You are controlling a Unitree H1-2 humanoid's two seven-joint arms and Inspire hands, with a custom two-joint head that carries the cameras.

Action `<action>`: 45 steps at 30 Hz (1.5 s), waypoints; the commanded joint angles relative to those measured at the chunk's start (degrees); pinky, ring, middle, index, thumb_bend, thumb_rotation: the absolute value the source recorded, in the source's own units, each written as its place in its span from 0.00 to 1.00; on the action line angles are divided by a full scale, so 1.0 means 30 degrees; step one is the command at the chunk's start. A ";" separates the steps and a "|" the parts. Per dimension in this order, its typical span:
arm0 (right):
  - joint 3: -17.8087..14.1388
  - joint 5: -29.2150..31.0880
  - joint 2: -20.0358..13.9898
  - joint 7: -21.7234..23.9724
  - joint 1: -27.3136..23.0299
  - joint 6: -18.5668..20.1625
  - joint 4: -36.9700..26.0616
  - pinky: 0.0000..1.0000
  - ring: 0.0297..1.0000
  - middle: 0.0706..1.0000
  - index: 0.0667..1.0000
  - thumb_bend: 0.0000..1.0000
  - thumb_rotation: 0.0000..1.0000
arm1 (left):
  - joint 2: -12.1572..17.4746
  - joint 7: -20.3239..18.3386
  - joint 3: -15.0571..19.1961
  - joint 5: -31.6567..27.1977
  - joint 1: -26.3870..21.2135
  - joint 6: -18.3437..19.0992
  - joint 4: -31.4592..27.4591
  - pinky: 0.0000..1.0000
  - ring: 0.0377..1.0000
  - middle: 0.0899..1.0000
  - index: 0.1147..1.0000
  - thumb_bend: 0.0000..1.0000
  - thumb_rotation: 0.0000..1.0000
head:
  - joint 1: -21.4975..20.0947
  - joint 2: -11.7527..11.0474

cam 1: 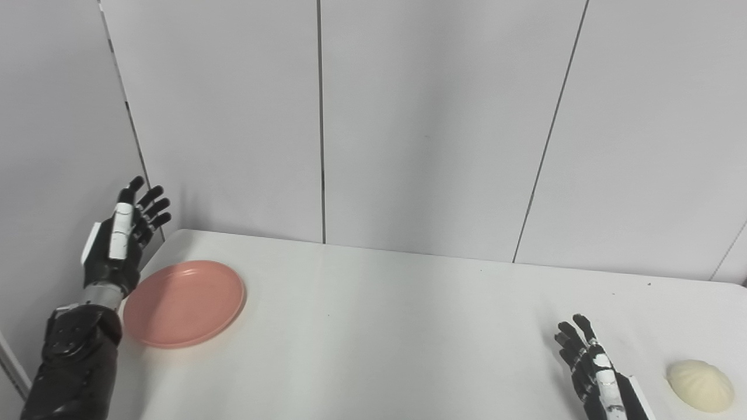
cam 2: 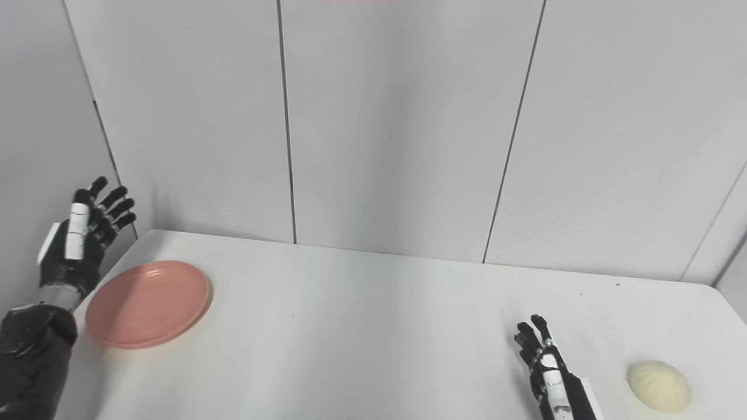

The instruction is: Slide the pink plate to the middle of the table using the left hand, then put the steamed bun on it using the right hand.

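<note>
A round pink plate point(cam 1: 184, 303) lies flat near the table's left edge. My left hand point(cam 1: 119, 236) is raised just left of the plate's far rim, open, fingers spread and pointing up, not touching it. A pale cream steamed bun point(cam 1: 700, 385) rests at the front right of the table. Open with its fingers apart, my right hand point(cam 1: 589, 364) hovers low over the table, a short way left of the bun and clear of it.
The white table point(cam 1: 385, 326) fills much of the lower view, with its rounded far-left corner just behind the plate. Grey wall panels point(cam 1: 432, 116) stand directly behind the far edge.
</note>
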 commanded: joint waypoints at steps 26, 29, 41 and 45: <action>0.0220 0.0113 0.0152 0.0102 0.0862 0.0028 0.0194 1.00 0.93 0.92 0.97 0.78 0.93 | 0.1462 0.0372 -0.0008 0.0432 -0.1137 -0.3461 0.5435 0.82 0.83 0.81 0.92 0.83 0.86 | -0.0120 0.0206; 0.0243 0.0086 0.0093 0.0135 0.0871 0.0022 0.0193 1.00 0.93 0.92 0.97 0.78 0.93 | 0.1078 0.0394 -0.0161 0.0503 -0.0813 -0.3432 0.5512 0.81 0.81 0.80 0.92 0.84 0.85 | -0.0165 0.0242; 0.0310 0.0057 0.0051 0.0071 0.0806 0.0067 0.0271 1.00 0.92 0.90 0.96 0.79 0.92 | -0.0129 0.0488 -0.0444 0.0538 0.0464 -0.2623 0.3903 0.78 0.80 0.78 0.93 0.80 0.85 | -0.0237 0.0264; 0.0348 -0.0035 0.0073 0.0020 0.0786 0.0104 0.0263 1.00 0.93 0.91 0.97 0.79 0.92 | -0.0375 0.0435 -0.0687 0.0640 0.0630 -0.2124 0.3356 0.78 0.80 0.77 0.92 0.78 0.85 | -0.0330 0.0267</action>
